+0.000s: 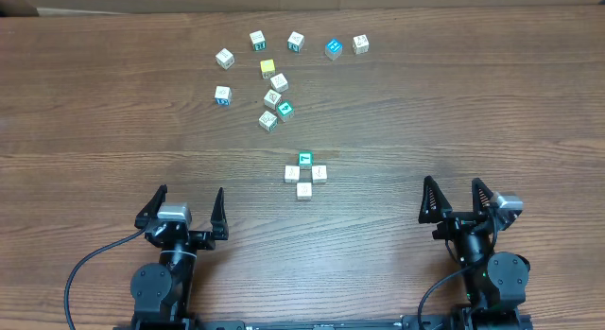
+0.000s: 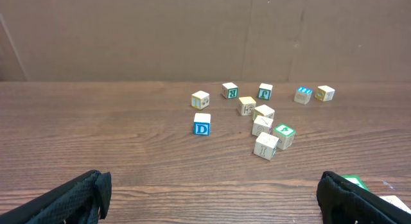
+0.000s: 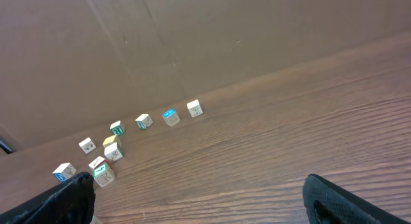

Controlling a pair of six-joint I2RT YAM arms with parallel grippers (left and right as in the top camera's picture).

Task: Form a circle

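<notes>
While left gripper (image 1: 190,190) and right gripper (image 1: 452,181) stand spread, the circle (image 1: 320,173) lies untouched.

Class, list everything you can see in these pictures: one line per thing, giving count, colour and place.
circle: one ring of four cubes, three whitish, one green-topped, mid-table
scattered cubes: eleven, mostly whitish, some blue, yellow or green, far side
table: one, brown wood, beneath everything
cables: two, black, near edge
left gripper: one, black, open, near left
right gripper: one, black, open, near right
</notes>
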